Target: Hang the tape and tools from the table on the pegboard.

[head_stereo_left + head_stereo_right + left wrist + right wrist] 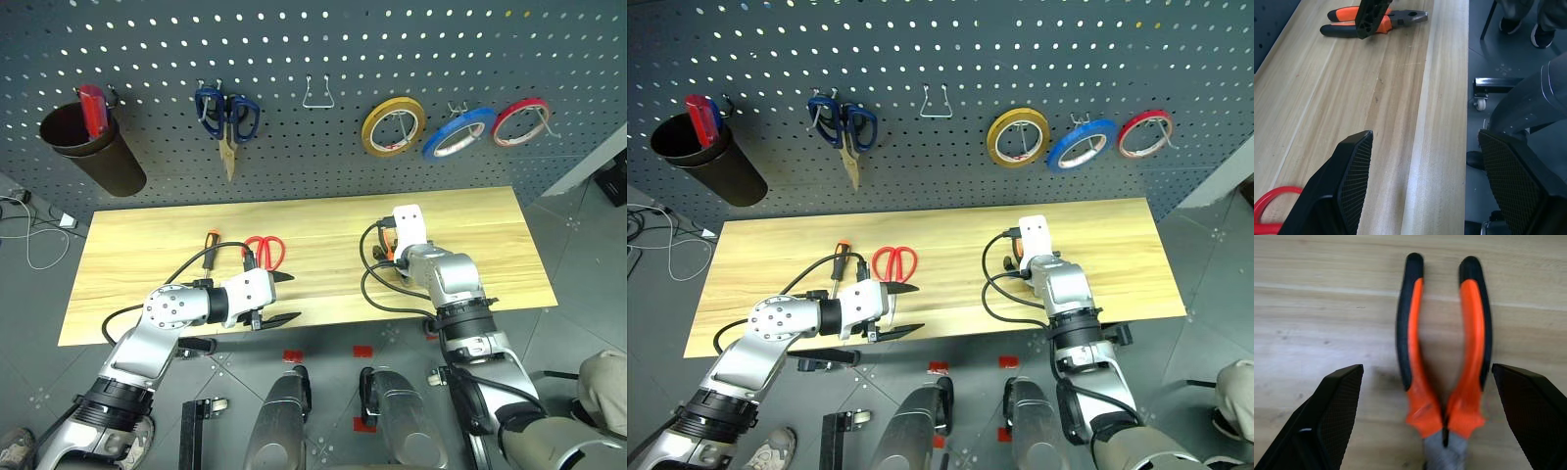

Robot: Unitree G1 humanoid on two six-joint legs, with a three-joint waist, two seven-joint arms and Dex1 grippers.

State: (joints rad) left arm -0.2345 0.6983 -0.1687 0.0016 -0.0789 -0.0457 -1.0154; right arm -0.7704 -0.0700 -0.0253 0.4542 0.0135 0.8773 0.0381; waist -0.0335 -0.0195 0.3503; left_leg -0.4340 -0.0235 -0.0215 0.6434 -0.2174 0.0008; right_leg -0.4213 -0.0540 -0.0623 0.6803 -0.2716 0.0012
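On the table [147,264], near its left front, red scissors [265,251] are laid flat just beside a screwdriver [210,245] with its black-and-orange handle, both a little behind the left gripper [279,300]. Left fingers [1352,181] are seen spread apart with nothing between them, held over the table's front edge, pointed toward the robot's right; a red scissor loop is glimpsed at the corner of the left wrist view. Pliers [1442,352] are laid flat on the wood on the right half of the table, orange-and-black arms spread in a narrow V, grey head toward the right wrist camera. Right gripper [1435,431] is held just over the pliers, fingers [1337,416] wide apart, one on each side of the arms, no contact seen, nothing gripped. From the head the pliers are mostly hidden under the right hand, only a bit of orange seen beside it. On the pegboard [294,59] blue tape [458,132] is already hung on a hook, between a yellow ring [393,126] and a red ring [520,120]. Blue scissors [226,119] are hung further left, an empty hook [317,94] between them and the rings, and a dark cup [90,147] with a red item in it at far left
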